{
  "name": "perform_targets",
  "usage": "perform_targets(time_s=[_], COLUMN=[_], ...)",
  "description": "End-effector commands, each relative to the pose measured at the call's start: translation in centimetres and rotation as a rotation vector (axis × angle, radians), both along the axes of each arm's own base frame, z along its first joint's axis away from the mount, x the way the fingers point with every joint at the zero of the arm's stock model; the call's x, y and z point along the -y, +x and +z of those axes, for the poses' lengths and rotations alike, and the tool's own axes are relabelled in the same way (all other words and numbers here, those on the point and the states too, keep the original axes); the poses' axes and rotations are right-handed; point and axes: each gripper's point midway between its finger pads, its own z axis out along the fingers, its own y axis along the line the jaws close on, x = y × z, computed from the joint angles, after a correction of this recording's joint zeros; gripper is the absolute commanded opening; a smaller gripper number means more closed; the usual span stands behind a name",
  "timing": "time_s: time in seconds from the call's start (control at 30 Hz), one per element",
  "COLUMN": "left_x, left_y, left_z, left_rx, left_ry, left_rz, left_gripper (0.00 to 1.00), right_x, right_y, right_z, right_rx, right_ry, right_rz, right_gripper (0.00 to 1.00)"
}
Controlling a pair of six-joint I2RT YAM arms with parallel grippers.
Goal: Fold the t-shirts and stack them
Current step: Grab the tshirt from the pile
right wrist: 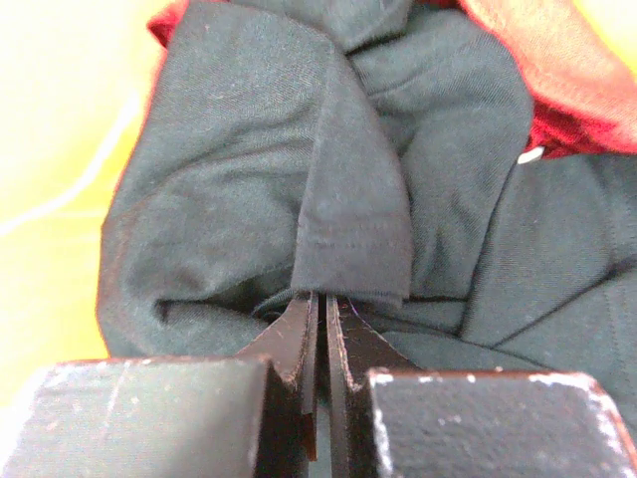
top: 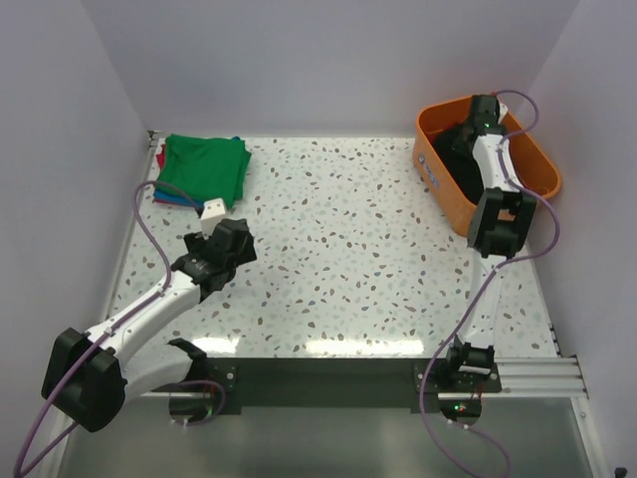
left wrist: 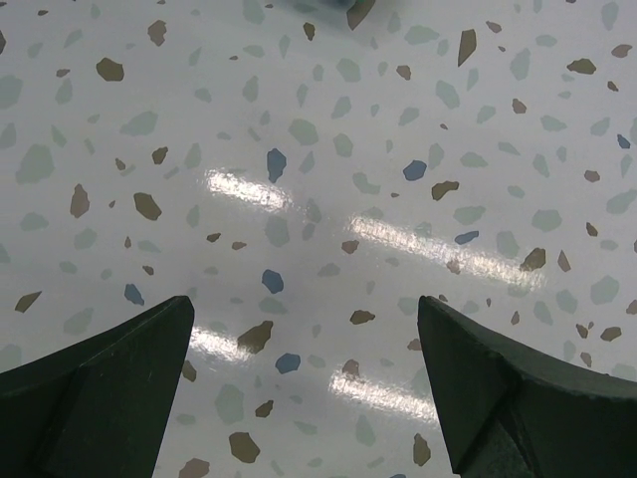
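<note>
Left gripper [left wrist: 309, 383]: jaws wide apart, hovering over the bare speckled table [top: 338, 249], holding nothing. Right gripper [right wrist: 320, 311]: jaws together, pinching a fold of the black shirt [right wrist: 249, 179] inside the orange tub [top: 537, 171], red shirt [right wrist: 562, 90] beside it. Folded green shirt [top: 204, 164] tops the far-left stack.

I can read no text, number, brand or sign in any of my three views; the only candidates are a small white tag [right wrist: 532, 155] at the edge of the black shirt [right wrist: 239, 169] and a blue label on the side of the orange tub, too small and blurred to make out.
</note>
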Motion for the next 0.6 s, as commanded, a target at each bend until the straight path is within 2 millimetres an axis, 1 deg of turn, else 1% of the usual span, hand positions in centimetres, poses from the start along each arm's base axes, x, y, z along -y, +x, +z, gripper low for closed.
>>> perform_targets(time_s=[0.0,0.07,0.1,0.2,0.23,0.37,0.53,0.57], left_x=[-0.3,-0.3,-0.3,-0.3,-0.3,-0.3,-0.2,-0.1], left_y=[0.9,0.9,0.9,0.9,0.9,0.8,0.7,0.7], left_z=[1.9,2.0,2.0,2.1,2.0,2.1,2.4,2.4], left_rx=[0.066,0.071,0.073,0.074,0.072,0.073,0.083,0.082], left_ry=[-0.004,-0.005,-0.008,-0.009,-0.009,-0.014,-0.026,-0.033], left_rz=[0.034,0.035,0.034,0.034,0.033,0.033,0.031,0.024], left_gripper=[1.0,1.0,1.0,1.0,1.0,1.0,1.0,1.0], right_x=[1.0,1.2,1.1,1.2,1.1,1.0,-0.4,-1.1], right_y=[0.5,0.2,-0.4,-1.3,-1.9,-3.0,-4.7,-5.6], right_z=[12.3,15.4,18.0,21.2,23.0,25.9,30.3,33.0], right_rx=[0.246,0.304,0.346,0.402,0.432,0.48,0.559,0.618], right_ry=[-0.086,-0.107,-0.122,-0.146,-0.151,-0.169,-0.144,-0.134], right_rz=[-0.003,-0.005,-0.002,-0.003,-0.002,0.007,0.057,0.082], right_gripper=[0.0,0.0,0.0,0.0,0.0,0.0,0.0,0.0])
